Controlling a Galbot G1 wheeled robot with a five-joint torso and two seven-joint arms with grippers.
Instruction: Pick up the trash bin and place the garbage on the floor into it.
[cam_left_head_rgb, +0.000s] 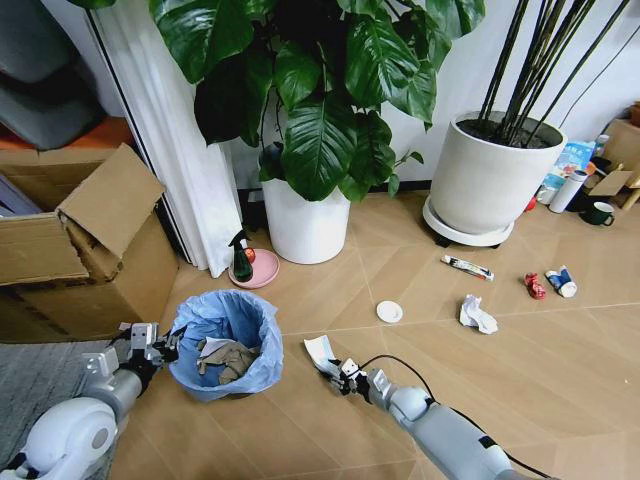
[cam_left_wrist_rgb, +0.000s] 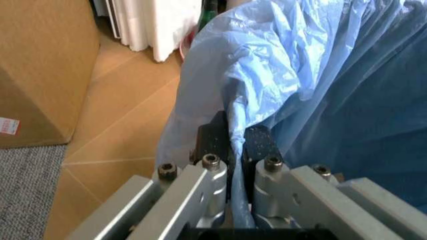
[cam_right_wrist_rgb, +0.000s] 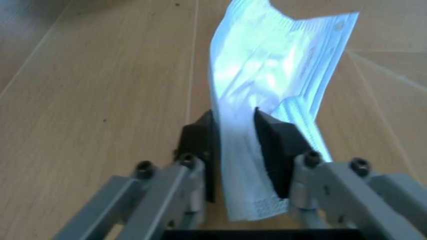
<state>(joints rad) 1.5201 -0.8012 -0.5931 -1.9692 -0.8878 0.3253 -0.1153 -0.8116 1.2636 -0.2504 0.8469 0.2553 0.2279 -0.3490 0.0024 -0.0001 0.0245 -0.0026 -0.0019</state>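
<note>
The trash bin (cam_left_head_rgb: 228, 345), black with a crinkly light-blue bag (cam_left_wrist_rgb: 280, 65), stands on the wooden floor with tan and white paper wads (cam_left_head_rgb: 225, 358) inside. My left gripper (cam_left_head_rgb: 165, 348) (cam_left_wrist_rgb: 237, 142) is shut on the bin's bagged rim. To the bin's right, my right gripper (cam_left_head_rgb: 338, 375) (cam_right_wrist_rgb: 233, 132) is closing on a blue-white face mask (cam_left_head_rgb: 322, 352) (cam_right_wrist_rgb: 273, 75) on the floor. More garbage lies farther right: a white disc (cam_left_head_rgb: 389, 312), a crumpled white paper (cam_left_head_rgb: 477, 315), a thin tube wrapper (cam_left_head_rgb: 467, 267), a red scrap (cam_left_head_rgb: 536, 286) and a blue-white scrap (cam_left_head_rgb: 561, 282).
A large cardboard box (cam_left_head_rgb: 80, 250) stands left of the bin, with a grey rug (cam_left_head_rgb: 40, 380) beside it. Two white plant pots (cam_left_head_rgb: 305, 225) (cam_left_head_rgb: 490, 185) stand behind. A green spray bottle on a pink dish (cam_left_head_rgb: 243, 262) sits by the curtain. A dark mug (cam_left_head_rgb: 603, 213) is far right.
</note>
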